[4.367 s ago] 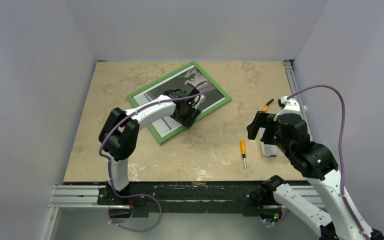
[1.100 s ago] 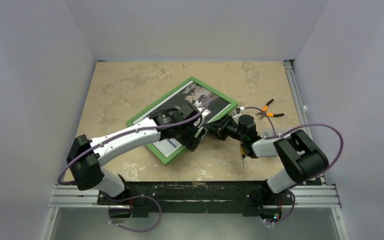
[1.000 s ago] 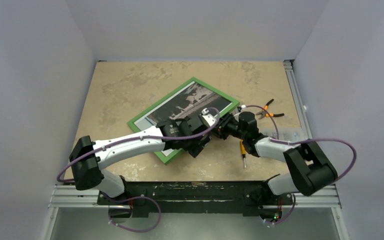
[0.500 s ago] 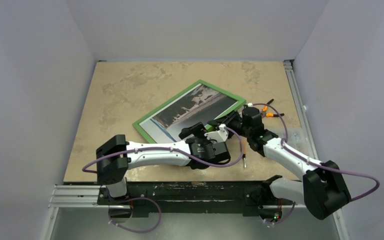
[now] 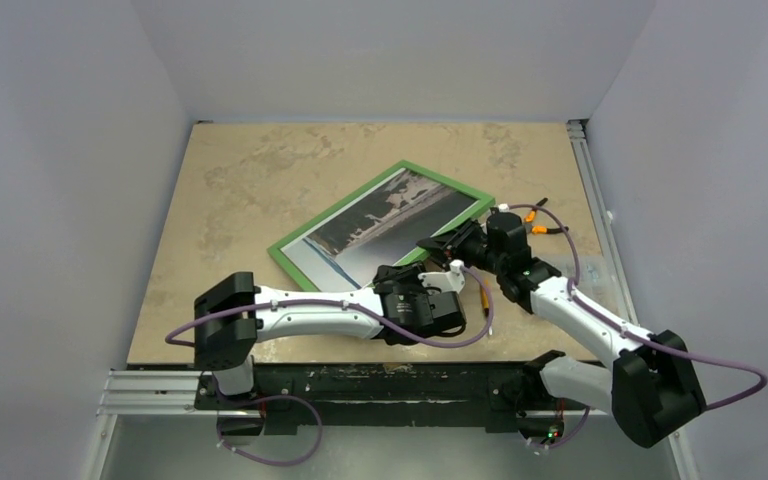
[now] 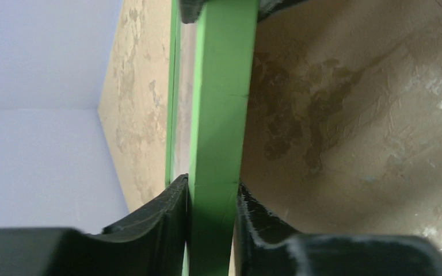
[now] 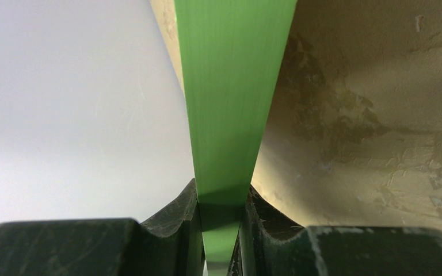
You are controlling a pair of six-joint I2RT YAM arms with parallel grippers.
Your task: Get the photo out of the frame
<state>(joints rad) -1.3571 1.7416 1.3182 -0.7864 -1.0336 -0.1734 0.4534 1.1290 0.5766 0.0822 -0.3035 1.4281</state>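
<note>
The frame (image 6: 218, 115) sits about in the middle of the table (image 5: 260, 170) with its picture side up. The photo (image 5: 390, 215) is inside it, and green border shows on the sides that are in view. Its long axis lies diagonally, from the table's near left to its far right. One short end points toward the near-left corner and the other toward the far right, close to the pliers (image 5: 550, 228). The near long edge looks raised off the table, so the face tips away from the arms. Whether the far long edge touches the table cannot be told.

Both arms hold that near long edge, side by side. The left gripper (image 6: 212, 187) pinches it about halfway along, its two black fingers (image 6: 161, 210) pressed against either face of the green strip. The right gripper (image 7: 221, 192) pinches the same edge a little farther along, toward the far-right corner, and its fingers (image 7: 172, 215) also press on both faces. Each wrist view looks straight down the edge — green strip in the middle, mottled table to the right.

By count there is one frame, one photo and two grippers. There is also one orange-handled screwdriver (image 5: 484, 292), lying on the table just beside the grippers and partly under a cable. The single pair of pliers has orange grips and lies behind the right arm, half hidden by it.
</note>
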